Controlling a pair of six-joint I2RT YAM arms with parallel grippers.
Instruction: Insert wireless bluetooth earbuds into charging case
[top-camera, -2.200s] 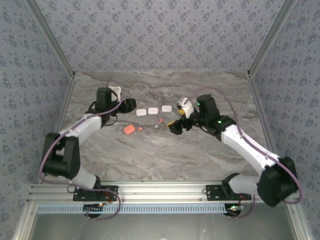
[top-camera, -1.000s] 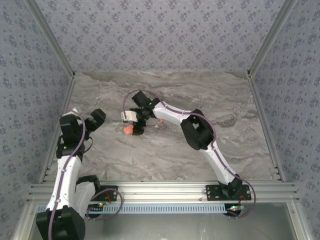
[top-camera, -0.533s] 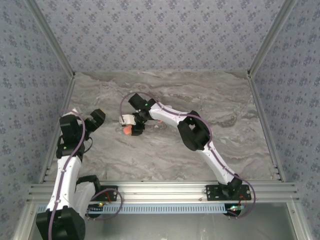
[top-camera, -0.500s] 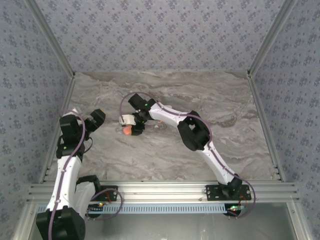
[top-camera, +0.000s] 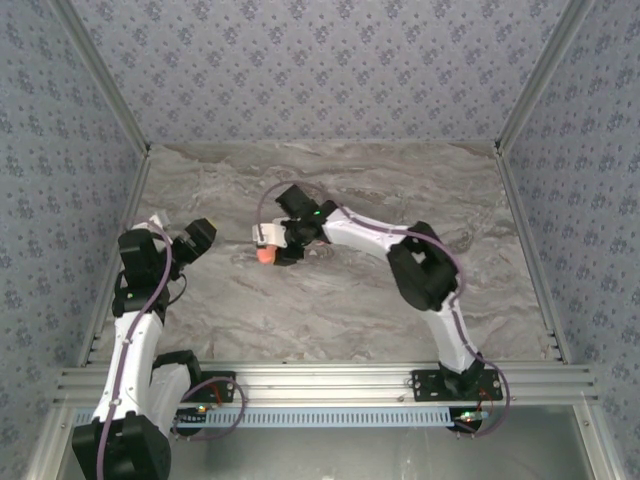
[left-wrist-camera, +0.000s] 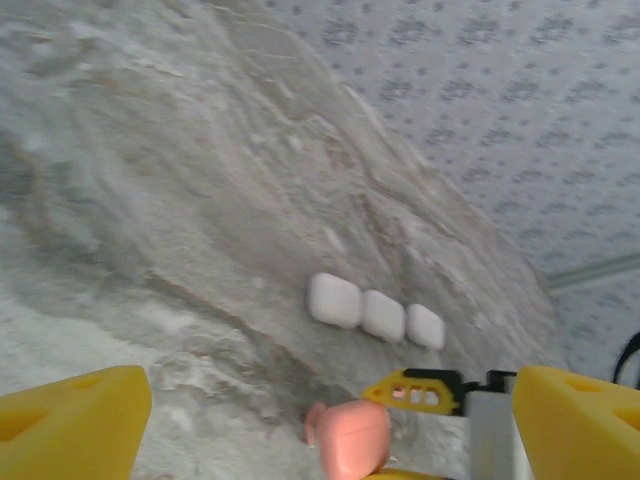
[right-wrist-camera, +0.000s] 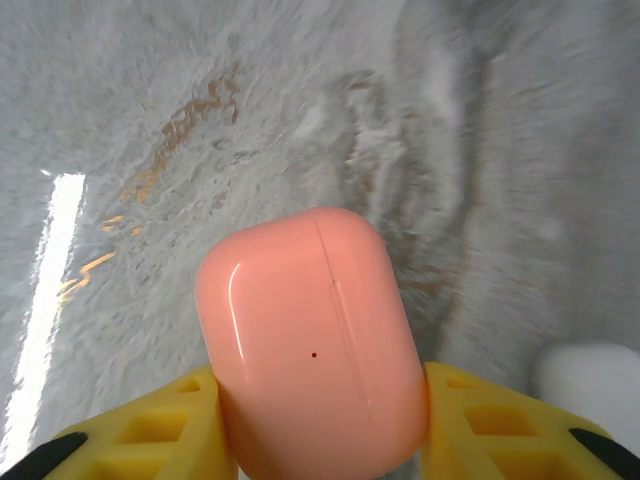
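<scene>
Marbled table (top-camera: 330, 310); right gripper (right-wrist-camera: 322, 432) pinches glossy rounded salmon case (right-wrist-camera: 310, 330)

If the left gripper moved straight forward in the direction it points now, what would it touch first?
Probably the salmon case, held in the right gripper; it sits nearest ahead of the left gripper. The three white cases lie farther back. Depth is uncertain.

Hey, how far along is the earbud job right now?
Early. Done: nothing seated; the salmon case is lid-shut, and three white cases lie closed in a row. In hand: the right gripper clamps the salmon case; the left gripper hangs open. Left: opening a case and loading the earbuds.
</scene>
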